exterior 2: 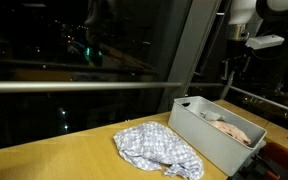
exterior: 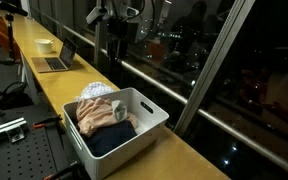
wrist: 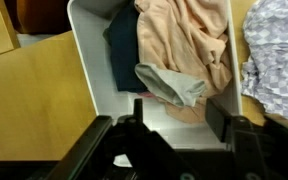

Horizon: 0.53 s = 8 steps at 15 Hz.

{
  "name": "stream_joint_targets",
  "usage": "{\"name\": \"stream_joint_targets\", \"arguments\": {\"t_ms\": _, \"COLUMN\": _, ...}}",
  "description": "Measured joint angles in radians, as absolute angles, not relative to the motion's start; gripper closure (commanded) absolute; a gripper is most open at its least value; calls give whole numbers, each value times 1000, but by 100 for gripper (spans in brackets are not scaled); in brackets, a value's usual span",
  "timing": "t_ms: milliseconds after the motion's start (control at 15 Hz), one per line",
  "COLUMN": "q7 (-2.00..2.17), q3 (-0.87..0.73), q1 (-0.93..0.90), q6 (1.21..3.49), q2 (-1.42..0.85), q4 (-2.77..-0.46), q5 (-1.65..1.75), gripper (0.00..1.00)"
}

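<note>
jaws: apart, nothing held | hung over bin (wrist: 89,70) | pink cloth (wrist: 184,40) is best pinched at its bunched middle

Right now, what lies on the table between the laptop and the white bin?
A crumpled patterned cloth lies there, close beside the white bin and apart from the laptop. It shows in an exterior view.

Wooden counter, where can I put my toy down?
The counter is bare between the laptop and the patterned cloth, and at its end past the white bin. The bin is stuffed with clothes.
</note>
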<state>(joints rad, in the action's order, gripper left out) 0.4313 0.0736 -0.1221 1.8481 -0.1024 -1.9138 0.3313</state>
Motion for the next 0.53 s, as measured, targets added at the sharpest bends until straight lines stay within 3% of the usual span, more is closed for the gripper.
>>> {"name": "stream_joint_targets", "arguments": {"t_ms": 533, "q7": 586, "q3": 201, "q1": -317, "q6": 1848, "q2": -221, "q4": -1828, "q5": 384, "gripper": 0}}
